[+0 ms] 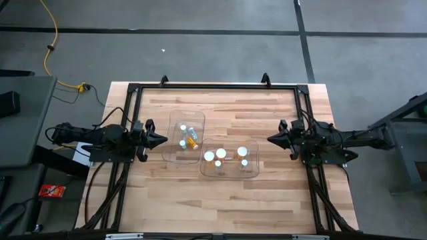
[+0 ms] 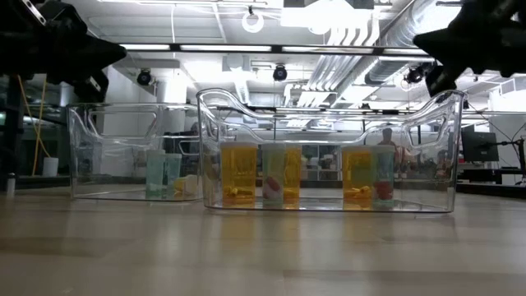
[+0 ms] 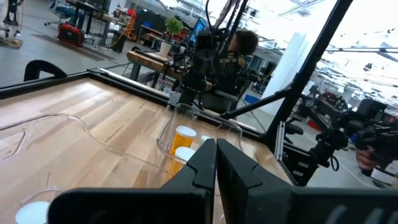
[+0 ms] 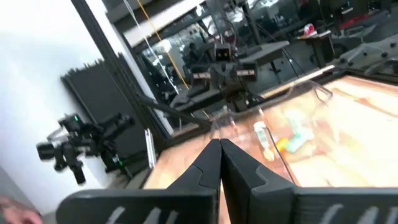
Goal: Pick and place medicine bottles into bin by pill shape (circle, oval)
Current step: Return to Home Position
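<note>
Medicine bottles (image 1: 221, 154) all inside two clear bins (image 1: 175, 119) mid-tabletop (image 1: 267, 200). Left hand (image 1: 160, 140) and right hand (image 1: 272, 139) pinched closed, empty, at tabletop sides. Retreat high, clear of bin rims.

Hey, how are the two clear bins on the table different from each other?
The left bin sits beside the left gripper, farther back; the right bin sits nearer the right gripper. An orange bottle lies flat in the left bin; the right bin's bottles stand upright. Both are clear and hold white-capped bottles.
</note>
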Controlling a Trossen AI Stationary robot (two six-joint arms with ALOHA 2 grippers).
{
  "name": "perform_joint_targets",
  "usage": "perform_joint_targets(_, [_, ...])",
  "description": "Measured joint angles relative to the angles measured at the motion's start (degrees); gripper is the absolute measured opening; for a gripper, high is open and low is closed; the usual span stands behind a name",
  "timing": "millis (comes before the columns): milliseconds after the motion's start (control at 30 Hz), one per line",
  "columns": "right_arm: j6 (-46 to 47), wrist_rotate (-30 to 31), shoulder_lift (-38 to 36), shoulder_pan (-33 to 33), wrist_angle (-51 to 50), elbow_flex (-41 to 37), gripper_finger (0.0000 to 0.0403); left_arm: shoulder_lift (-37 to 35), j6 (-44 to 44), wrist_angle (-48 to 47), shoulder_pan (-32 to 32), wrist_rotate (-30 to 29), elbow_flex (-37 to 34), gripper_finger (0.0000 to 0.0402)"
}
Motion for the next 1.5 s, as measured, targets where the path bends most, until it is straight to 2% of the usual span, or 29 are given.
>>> perform_joint_targets(233, [-1.85, 0.22, -10.85, 1.44, -15.24, 0.0, 0.0, 0.0, 0.0, 0.0, 0.0, 0.02, 0.0, 0.0003])
perform_joint_targets(333, [-3.87, 1.7, -11.62, 1.73, -17.75, -0.04, 0.0, 0.0, 0.0, -0.01, 0.0, 0.05, 0.0, 0.0003])
perform_joint_targets(600, [-5.79, 4.81, -10.13, 1.71, -15.19, -2.23, 0.0, 0.0, 0.0, 0.01, 0.0, 0.07, 0.0, 0.0003])
perform_joint_targets(800, [-12.61, 4.87, -7.89, 1.71, -15.22, -2.23, 0.0, -0.02, 0.0, 0.0, 0.0, -0.02, 0.0, 0.0003])
perform_joint_targets(1167, [-3.26, 4.68, -7.59, 1.71, -15.24, -2.23, 0.0, 0.0, 0.0, 0.0, 0.0, -0.07, 0.0, 0.0003])
perform_joint_targets(1500, [-1.64, 4.68, -7.59, 1.71, -15.26, -2.23, 0.0, -0.01, 0.0, 0.0, 0.0, -0.07, 0.0, 0.0003])
